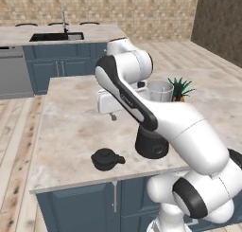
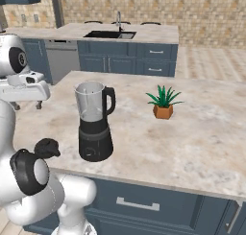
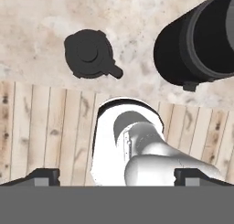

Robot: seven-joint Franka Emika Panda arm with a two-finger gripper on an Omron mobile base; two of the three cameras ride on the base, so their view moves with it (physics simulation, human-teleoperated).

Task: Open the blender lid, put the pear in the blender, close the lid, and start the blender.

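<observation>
While its lid point(image 1: 107, 159) lies on the counter point(image 1: 71, 131), blender point(image 2: 94, 121) stands uncapped.

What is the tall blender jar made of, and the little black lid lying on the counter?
The clear tapered blender jar looks like glass or clear plastic: the counter shows through it. The small round black lid with a knob looks like matte plastic, dull with no shine. The speckled beige countertop looks like polished stone.

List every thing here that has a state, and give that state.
blender: upright on the counter, jar mouth uncovered, jar looks empty.
blender lid: off, lying on the counter beside the blender base, knob up.
gripper: open, holding nothing, above the counter.
potted plant: upright on the counter, apart from the blender.
</observation>
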